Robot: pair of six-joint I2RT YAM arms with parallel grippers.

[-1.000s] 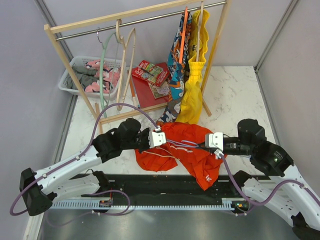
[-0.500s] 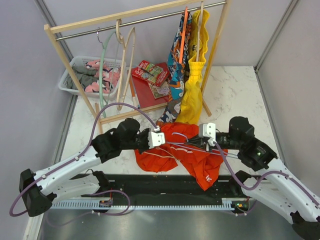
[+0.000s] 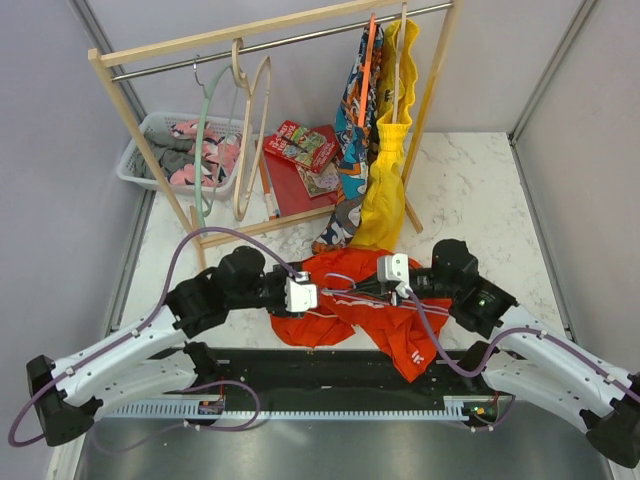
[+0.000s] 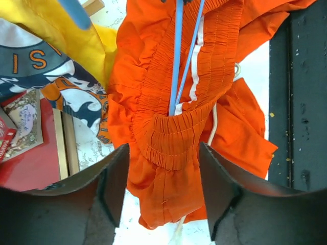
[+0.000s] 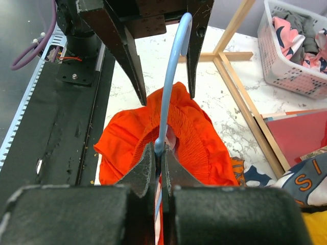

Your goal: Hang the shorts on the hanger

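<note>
The orange-red shorts [image 3: 400, 325] lie crumpled on the marble table between the two arms. My right gripper [image 3: 368, 285] is shut on the thin light-blue hanger [image 5: 173, 76], whose hook points toward the left arm. The hanger's thin blue arms [image 4: 177, 61] run inside the elastic waistband [image 4: 168, 143]. My left gripper [image 4: 163, 194] stands open, its fingers on either side of the waistband's end without touching it. In the right wrist view the left gripper's fingers [image 5: 125, 56] flank the hook above the shorts [image 5: 199, 138].
A wooden clothes rack [image 3: 150, 130] stands at the back with beige hangers [image 3: 255, 130], a teal hanger [image 3: 205, 130], a patterned garment [image 3: 355, 110] and a yellow garment [image 3: 385, 180]. A white basket [image 3: 150, 160] and a red box [image 3: 300, 180] sit behind it. A black strip [image 3: 330, 370] edges the near side.
My left gripper has opened and let go of the shorts. My right gripper has carried the hanger leftward, further into the waistband.
</note>
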